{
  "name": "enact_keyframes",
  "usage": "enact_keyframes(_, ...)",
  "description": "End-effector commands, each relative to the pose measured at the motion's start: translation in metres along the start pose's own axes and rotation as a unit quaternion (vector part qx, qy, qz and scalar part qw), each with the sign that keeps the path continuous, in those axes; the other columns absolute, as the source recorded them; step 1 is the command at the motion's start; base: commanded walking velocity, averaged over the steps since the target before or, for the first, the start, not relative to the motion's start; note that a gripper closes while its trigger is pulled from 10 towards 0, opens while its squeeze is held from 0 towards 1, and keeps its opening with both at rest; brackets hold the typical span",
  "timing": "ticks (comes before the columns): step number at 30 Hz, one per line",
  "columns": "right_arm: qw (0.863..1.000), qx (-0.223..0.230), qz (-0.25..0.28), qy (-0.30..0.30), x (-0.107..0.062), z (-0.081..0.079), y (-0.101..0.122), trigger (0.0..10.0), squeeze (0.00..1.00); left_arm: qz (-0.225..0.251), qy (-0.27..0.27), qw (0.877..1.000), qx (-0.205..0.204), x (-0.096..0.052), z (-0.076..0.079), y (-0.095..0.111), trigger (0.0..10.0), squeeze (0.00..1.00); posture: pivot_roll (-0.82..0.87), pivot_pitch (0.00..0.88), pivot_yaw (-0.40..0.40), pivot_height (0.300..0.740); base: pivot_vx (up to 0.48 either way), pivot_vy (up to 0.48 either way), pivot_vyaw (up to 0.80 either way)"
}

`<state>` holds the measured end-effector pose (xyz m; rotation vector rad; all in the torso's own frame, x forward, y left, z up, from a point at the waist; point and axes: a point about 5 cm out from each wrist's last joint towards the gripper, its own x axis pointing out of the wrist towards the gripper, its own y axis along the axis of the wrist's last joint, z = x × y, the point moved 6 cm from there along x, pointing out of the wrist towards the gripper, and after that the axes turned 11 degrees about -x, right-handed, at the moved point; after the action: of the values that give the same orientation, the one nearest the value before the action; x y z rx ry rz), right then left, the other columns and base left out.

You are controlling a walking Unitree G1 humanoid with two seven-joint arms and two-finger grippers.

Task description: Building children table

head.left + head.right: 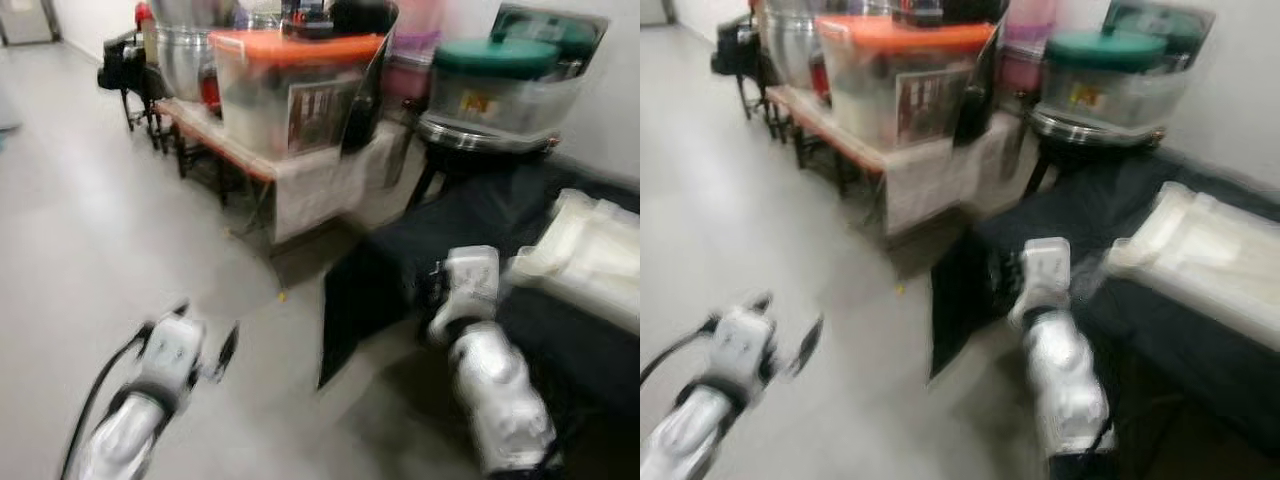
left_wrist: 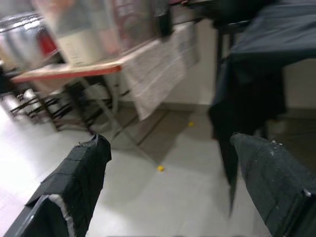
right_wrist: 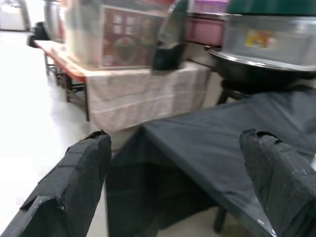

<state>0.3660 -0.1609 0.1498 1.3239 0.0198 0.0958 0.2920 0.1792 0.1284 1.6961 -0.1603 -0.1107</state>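
Blurred head views. Left gripper [image 2: 168, 187] hung over pale glossy floor [image 1: 90, 220], fingers spread wide, holding nothing. Behind stood an orange-topped table [image 1: 215, 150] carrying a clear bin with orange lid [image 1: 295, 85] and a steel pot [image 1: 185, 55]. Right gripper [image 3: 177, 182], fingers also wide apart, faced the black-draped table [image 3: 222, 143]. On its cloth, right of that gripper, lay a white upturned tabletop.

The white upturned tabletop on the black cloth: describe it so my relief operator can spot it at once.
Start at the low surface draped in black cloth on the robot's right, below the grey tub with the dark green lid. The flat, pale white upturned tabletop lies on that cloth, beyond the right pincer. It is the one pale thing on the dark cover.
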Motion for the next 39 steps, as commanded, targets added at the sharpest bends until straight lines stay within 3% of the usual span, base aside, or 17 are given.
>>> enact_keyframes(1, 1.000, -0.007, -0.008, -0.009, -0.001, 0.007, -0.003, 10.0, 0.00, -0.004, -0.005, 1.000, 0.004, -0.001, 0.001, -0.002, 10.0, 0.00, 0.00, 0.000, -0.058, 0.740, 0.000, 0.000, -0.80)
enact_keyframes(19, 1.000, -0.009, -0.021, 0.000, -0.016, 0.001, -0.014, 10.0, 0.00, -0.009, -0.010, 1.000, 0.022, -0.008, -0.005, -0.002, 10.0, 0.00, 0.01, 0.000, -0.045, 0.740, 0.000, 0.000, -0.80)
enact_keyframes(39, 0.999, -0.016, -0.038, -0.006, -0.022, 0.005, -0.021, 10.0, 0.00, -0.004, -0.021, 0.999, 0.029, -0.006, 0.000, -0.001, 10.0, 0.00, 0.00, 0.000, -0.040, 0.740, 0.000, 0.000, -0.80)
